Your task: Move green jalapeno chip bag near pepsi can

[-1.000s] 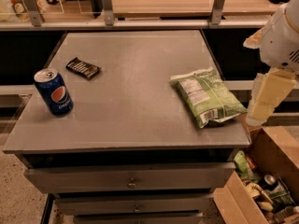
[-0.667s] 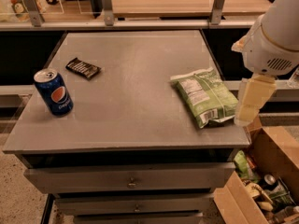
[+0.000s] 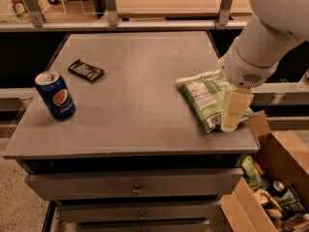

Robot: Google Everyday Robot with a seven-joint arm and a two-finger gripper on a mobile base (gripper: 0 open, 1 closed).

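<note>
The green jalapeno chip bag (image 3: 203, 97) lies flat on the right side of the grey table (image 3: 140, 120), white nutrition label facing up. The pepsi can (image 3: 55, 94) stands upright near the table's left front edge, far from the bag. My gripper (image 3: 232, 114) hangs from the white arm (image 3: 270, 28) at the upper right. It is low over the bag's right edge and covers part of it. Its pale tip reaches down near the table's right front corner.
A small dark candy-bar wrapper (image 3: 86, 70) lies flat behind the can. An open cardboard box (image 3: 273, 178) with cluttered packets sits on the floor at the lower right. Drawers (image 3: 135, 190) front the table below its edge. A railing and shelf run behind.
My arm has swung left from beyond the table's right edge, and the gripper now overlaps the bag's right side. Bag, can and wrapper have not moved.
</note>
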